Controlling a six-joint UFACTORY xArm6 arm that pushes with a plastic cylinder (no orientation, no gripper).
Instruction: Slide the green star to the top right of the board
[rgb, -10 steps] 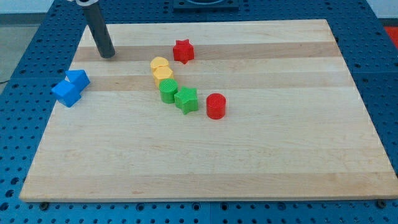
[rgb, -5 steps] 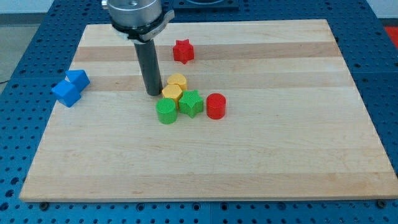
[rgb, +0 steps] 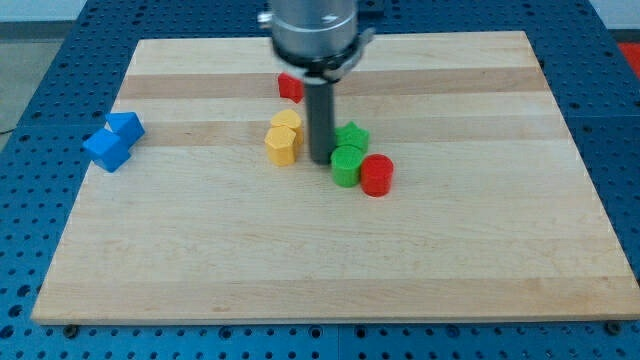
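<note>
My tip (rgb: 320, 161) rests on the board (rgb: 480, 270) near its middle, a little toward the view's top. I carry no pincer, only this dark rod, so there is nothing to open or close and nothing held.

The green star (rgb: 351, 137) sits just to the view's right of the rod, close against it; I cannot tell whether they touch. Just below the star, toward the view's bottom, is a green cylinder (rgb: 346, 166), close to my tip on its right side. A red cylinder (rgb: 376, 175) stands touching or almost touching the green cylinder on the view's right. These three form a tight cluster running down and to the right from the rod.

On the rod's other side, to the view's left, two yellow blocks (rgb: 283, 139) stand stacked along the view's vertical, one just above the other and touching; their exact shape is hard to make out. A small gap separates them from the rod.

A red block (rgb: 289, 88) lies toward the view's top, partly hidden behind the arm's body, so its shape is unclear.

Well apart, at the board's left edge, two blue blocks (rgb: 113, 141) sit touching each other.

The star is in the board's central area, well apart from the top right corner.
</note>
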